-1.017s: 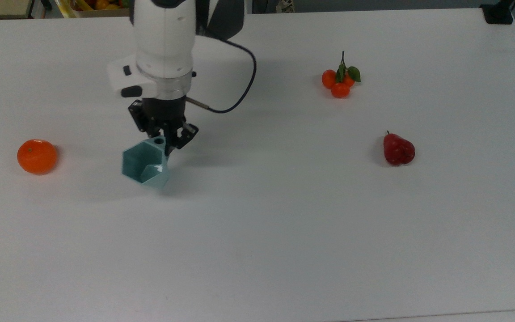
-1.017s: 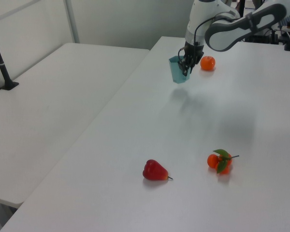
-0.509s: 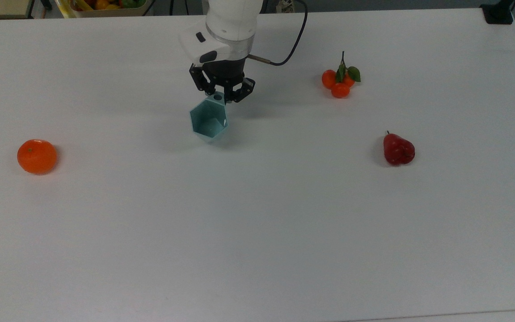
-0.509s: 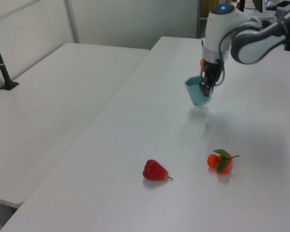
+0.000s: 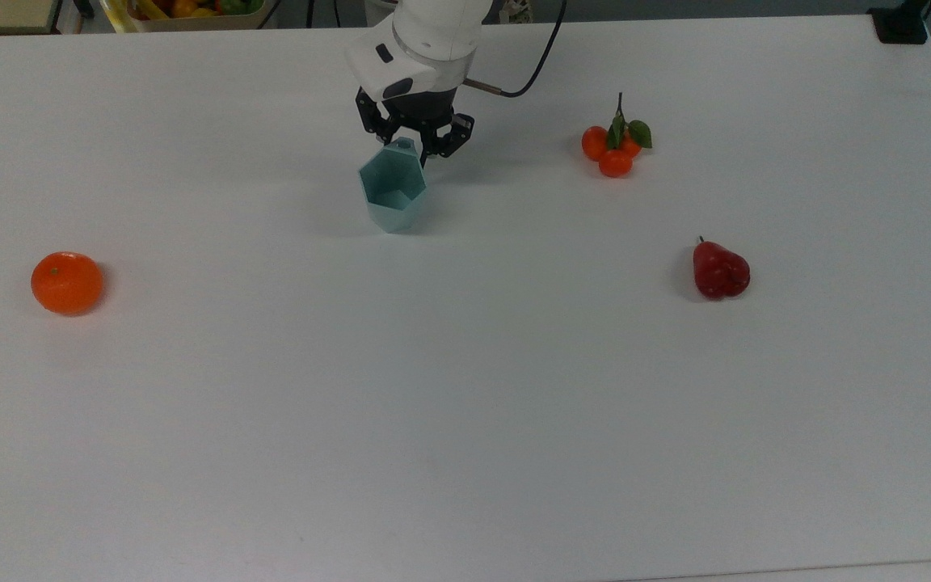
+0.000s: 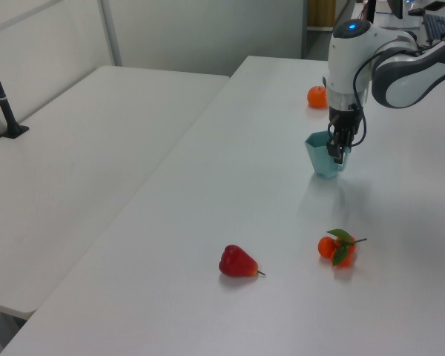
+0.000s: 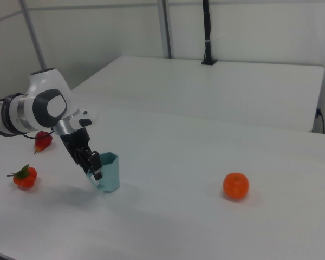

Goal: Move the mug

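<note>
Mug: pale teal-blue, faceted, hexagonal rim, body tapering to a narrower base, small holed tab handle at the rim. Sitting mouth-up, leaning slightly in the right view, interior showing empty in the top view.

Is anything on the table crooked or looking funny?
The mug looks a bit crooked. In the right view it leans to one side, with the pincer opening at its rim. The orange, the red fruit and the little cluster of oranges all lie normally on the table.
</note>
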`<state>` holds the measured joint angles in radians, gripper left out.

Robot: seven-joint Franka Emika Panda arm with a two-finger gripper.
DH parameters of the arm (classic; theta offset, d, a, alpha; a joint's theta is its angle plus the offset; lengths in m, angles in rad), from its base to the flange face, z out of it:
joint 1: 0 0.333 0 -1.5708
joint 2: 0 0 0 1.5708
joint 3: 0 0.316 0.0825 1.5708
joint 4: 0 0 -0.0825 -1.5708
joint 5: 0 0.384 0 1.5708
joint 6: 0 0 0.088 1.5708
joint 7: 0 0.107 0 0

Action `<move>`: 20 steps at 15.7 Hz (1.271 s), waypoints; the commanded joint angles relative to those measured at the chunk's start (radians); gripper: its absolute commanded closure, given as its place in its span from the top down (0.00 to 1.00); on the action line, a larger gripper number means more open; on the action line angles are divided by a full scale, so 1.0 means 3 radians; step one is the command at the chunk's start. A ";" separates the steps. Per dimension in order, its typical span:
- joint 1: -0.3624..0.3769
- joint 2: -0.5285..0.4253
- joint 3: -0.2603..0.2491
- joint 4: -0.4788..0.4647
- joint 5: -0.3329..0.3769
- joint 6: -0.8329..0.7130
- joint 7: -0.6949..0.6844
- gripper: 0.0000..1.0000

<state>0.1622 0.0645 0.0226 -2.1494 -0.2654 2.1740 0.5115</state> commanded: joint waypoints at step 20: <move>-0.0198 -0.0282 -0.0132 0.1709 0.0670 -0.2046 -0.1368 1.00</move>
<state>0.1149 0.0077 -0.0053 -1.6403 -0.0884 1.5834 0.1289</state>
